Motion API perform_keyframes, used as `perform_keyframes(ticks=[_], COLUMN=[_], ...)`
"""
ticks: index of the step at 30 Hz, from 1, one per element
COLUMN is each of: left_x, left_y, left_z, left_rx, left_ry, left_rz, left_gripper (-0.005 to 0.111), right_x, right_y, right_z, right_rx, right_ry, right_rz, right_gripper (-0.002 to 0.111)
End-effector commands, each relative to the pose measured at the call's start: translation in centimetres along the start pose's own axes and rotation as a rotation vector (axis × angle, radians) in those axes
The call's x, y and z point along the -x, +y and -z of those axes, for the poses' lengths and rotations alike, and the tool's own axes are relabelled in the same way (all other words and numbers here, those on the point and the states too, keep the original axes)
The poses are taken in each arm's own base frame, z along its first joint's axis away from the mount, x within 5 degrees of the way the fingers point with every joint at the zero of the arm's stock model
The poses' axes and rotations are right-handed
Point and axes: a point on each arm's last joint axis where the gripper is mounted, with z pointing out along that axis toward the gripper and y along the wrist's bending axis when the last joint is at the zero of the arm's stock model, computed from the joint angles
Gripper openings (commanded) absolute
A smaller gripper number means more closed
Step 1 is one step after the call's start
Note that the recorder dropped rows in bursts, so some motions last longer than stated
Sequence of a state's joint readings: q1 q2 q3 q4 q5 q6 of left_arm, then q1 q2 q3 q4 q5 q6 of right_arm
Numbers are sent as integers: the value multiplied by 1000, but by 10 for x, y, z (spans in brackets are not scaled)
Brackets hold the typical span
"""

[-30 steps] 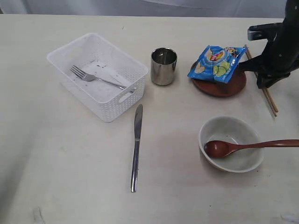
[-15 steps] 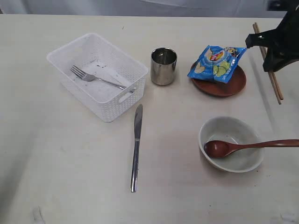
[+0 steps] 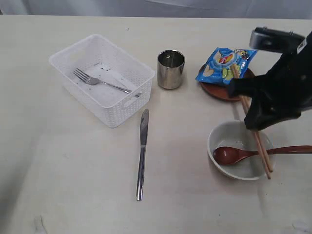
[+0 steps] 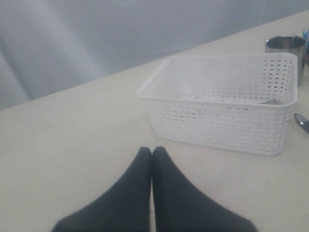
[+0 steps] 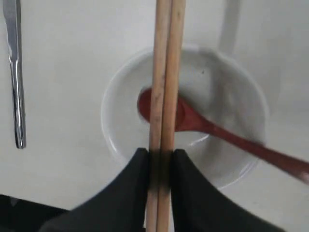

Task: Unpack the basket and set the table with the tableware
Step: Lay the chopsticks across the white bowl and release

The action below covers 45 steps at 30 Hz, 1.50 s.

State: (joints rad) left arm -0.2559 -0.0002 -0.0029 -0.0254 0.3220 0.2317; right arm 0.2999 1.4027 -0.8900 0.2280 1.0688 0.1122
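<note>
With the right gripper (image 5: pixel 161 153), pinches the two brown chopsticks (image 5: pixel 164 72) tight, up over the white bowl (image 3: pixel 242 134). With the left gripper (image 4: pixel 152 153), holds nothing, tips pressed together, near the white basket (image 3: pixel 122 116). Shows a red-brown spoon (image 3: pixel 253 153) in the bowl, a fork (image 3: pixel 97 81) in the basket, a knife (image 3: pixel 142 156) flat on the table (image 3: pixel 73 170), a shiny cup (image 3: pixel 170 72), and a blue snack bag (image 3: pixel 224 63) on the plate (image 3: pixel 219 92). Cannot read the bag's words: too small.

Perforated white plastic basket (image 3: pixel 115 115), glossy steel cup (image 3: pixel 170 73) (mirror-like), wooden chopsticks (image 5: pixel 164 72)
</note>
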Motion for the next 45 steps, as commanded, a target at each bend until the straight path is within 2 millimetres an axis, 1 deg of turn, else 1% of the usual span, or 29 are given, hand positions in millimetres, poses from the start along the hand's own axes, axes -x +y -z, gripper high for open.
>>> perform_keyframes(ticks=[1,3,8,11,14,18,38,40,41,42,44,45], left_x=[-1,-1,-1,-1,-1,-1,-1,-1,-1,-1,-1,-1], left_y=[-1,-1,-1,-1,-1,-1,-1,-1,-1,-1,-1,-1], left_z=[0,0,0,0,0,0,0,0,0,0,0,0], left_rx=[-8,-8,-8,-8,-8,-8,-8,-8,-8,-8,-8,-8], left_ry=[2,2,2,2,2,2,2,2,2,2,2,2], left_rz=[8,8,8,8,8,8,8,8,8,8,8,8], left_gripper=[0,0,0,0,0,0,0,0,0,0,0,0], right_x=[-19,-22,-20,-20,-18,-14,-15,-14,-14,-14,-13,-13], right_y=[12,14,8,2,1,2,1,1,0,0,0,0], right_z=[-20,-29,-41,-50,-57,-57,-58,-63,-66,-67,-68,-68], right_rx=[-3,-4,-33,-101,-113,-99,-107,-114,-118,-119,-121,-121], right_ry=[29,7,-23,38,55,15,31,50,62,66,69,69], right_rz=[3,5,-18,-26,-26,-27,-28,-31,-33,-34,-34,-34], right_gripper=[0,0,0,0,0,0,1,16,28,35,45,47])
